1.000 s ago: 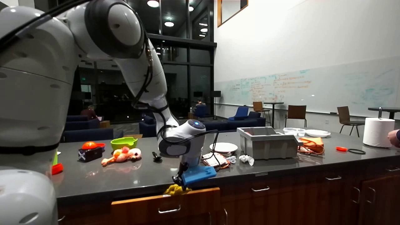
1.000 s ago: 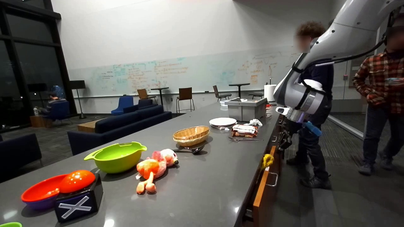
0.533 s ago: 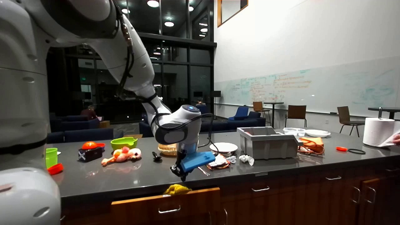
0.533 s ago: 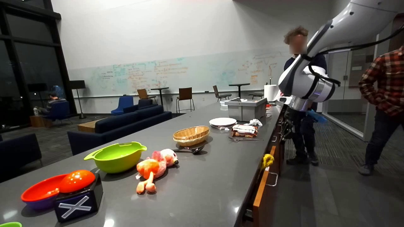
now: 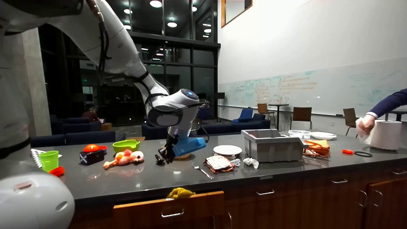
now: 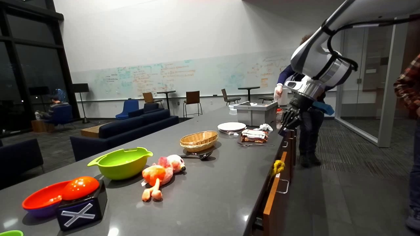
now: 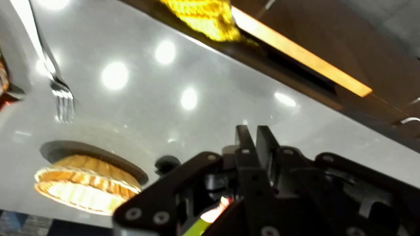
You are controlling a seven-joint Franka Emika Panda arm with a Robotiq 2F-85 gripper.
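Observation:
My gripper (image 5: 167, 157) hangs in the air above the grey counter, near its front edge in an exterior view (image 6: 284, 129). In the wrist view its fingertips (image 7: 253, 131) stand a narrow gap apart with nothing between them. A yellow cloth (image 5: 180, 192) hangs over the front of a pulled-out wooden drawer (image 5: 140, 210), below and apart from the gripper; it also shows in the wrist view (image 7: 210, 19). A silver fork (image 7: 64, 98), a wicker basket (image 7: 88, 183) and a black ladle (image 6: 204, 155) lie on the counter near the gripper.
On the counter are a pink plush flamingo (image 6: 164, 170), a green bowl (image 6: 123, 164), a black box with an orange dome (image 6: 82, 203), a white plate (image 5: 227, 149), a snack packet (image 5: 219, 163) and a grey bin (image 5: 273, 149). A person's hand (image 5: 367, 124) is at a paper-towel roll (image 5: 385, 135).
My gripper has risen from beside the yellow cloth at the drawer to above the counter. The cloth stays in the drawer. A person's arm has reached in and pulled at the paper towel.

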